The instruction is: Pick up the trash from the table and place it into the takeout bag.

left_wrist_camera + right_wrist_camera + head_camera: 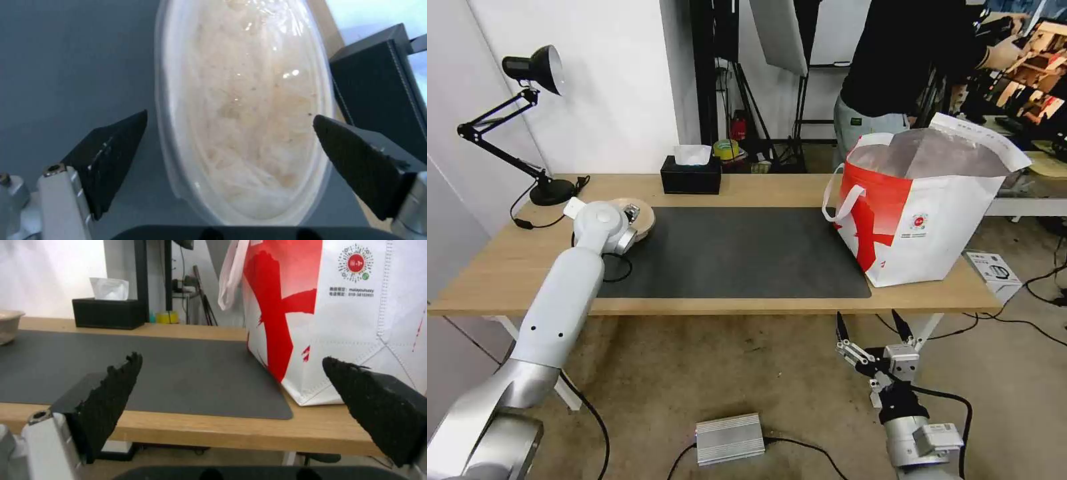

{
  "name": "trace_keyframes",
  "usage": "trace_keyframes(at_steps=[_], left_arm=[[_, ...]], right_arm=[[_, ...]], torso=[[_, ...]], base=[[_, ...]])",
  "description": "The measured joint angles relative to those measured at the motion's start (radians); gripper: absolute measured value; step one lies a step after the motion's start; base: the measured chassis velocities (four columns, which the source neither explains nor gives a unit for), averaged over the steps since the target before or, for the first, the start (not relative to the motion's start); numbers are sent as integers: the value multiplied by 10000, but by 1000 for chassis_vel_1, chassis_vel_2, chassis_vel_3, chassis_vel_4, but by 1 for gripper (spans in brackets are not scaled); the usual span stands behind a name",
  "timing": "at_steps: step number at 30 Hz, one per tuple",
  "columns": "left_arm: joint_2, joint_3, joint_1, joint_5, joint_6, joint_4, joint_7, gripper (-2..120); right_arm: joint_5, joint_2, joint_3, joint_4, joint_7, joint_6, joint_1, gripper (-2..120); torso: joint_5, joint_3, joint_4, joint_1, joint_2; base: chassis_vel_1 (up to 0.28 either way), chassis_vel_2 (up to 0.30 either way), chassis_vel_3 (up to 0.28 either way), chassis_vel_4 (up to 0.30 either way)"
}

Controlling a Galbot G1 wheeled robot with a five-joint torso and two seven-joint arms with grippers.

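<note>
One bowl is on the table. It is a shallow beige bowl, and it sits at the left end of the dark grey mat, near the back left corner of the mat. In the left wrist view the bowl has a pale rim and some whitish stuff inside.

The left arm reaches out over the left side of the table. The left gripper hangs right above the bowl. Its jaws are wide open, with one black finger on each side of the bowl. The fingers do not touch the bowl, and the gripper holds nothing.

The takeout bag stands on the right end of the table, partly on the right edge of the mat. It is big and white with a red panel and a small round red logo. Its top is open and the silver lining shows. A white loop handle hangs on the side that faces the mat. In the right wrist view the bag is close by.

The right gripper is low down, in front of the front edge of the table, under the bag end. Its jaws are wide open too, and it holds nothing.

A black tissue box sits by the back edge of the table. A black desk lamp stands at the back left corner.
</note>
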Motion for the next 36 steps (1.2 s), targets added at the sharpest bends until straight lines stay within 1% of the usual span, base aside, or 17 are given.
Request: trace_keyframes(at_steps=[4, 10, 16, 24, 26, 28, 31, 32, 35, 36], left_arm=[[-18, 73, -97, 3, -1, 213, 221, 100], [-54, 140, -222, 42, -1, 512, 349, 100], [-234, 174, -441, 52, -5, 860, 532, 100], [-332, 225, -460, 142, -13, 993, 634, 100], [-332, 225, -454, 147, -18, 996, 664, 94], [-328, 221, -444, 147, -20, 995, 668, 92], [-285, 196, -388, 147, -31, 944, 670, 78], [-285, 196, -388, 147, -31, 944, 670, 78], [-259, 173, -331, 164, -40, 902, 670, 63], [-259, 173, -331, 164, -40, 902, 670, 63]], right_arm=[[0, 0, 0, -1, 0, 0, 0, 100], [0, 1, 0, 0, 0, 0, 0, 100], [0, -1, 0, 0, 0, 0, 0, 100], [0, 0, 0, 0, 0, 0, 0, 100], [0, 0, 0, 0, 0, 0, 0, 100], [0, 0, 0, 0, 0, 0, 0, 100], [0, -1, 0, 0, 0, 0, 0, 100], [0, -1, 0, 0, 0, 0, 0, 100], [0, -1, 0, 0, 0, 0, 0, 100], [0, -1, 0, 0, 0, 0, 0, 100]], torso=[[0, 0, 0, 0, 1], [1, 0, 0, 0, 1], [0, 0, -1, 0, 1], [-1, 0, 0, 0, 2], [0, 0, 0, 0, 2], [0, 0, 0, 0, 2], [0, 0, 1, 0, 2], [0, 0, 1, 0, 2], [0, 0, 0, -1, 2], [0, 0, 0, -1, 2]], base=[[0, 0, 0, 0], [0, 0, 0, 0], [0, 0, 0, 0], [0, 0, 0, 0], [0, 0, 0, 0], [0, 0, 0, 0], [0, 0, 0, 0], [0, 0, 0, 0], [0, 0, 0, 0], [0, 0, 0, 0]])
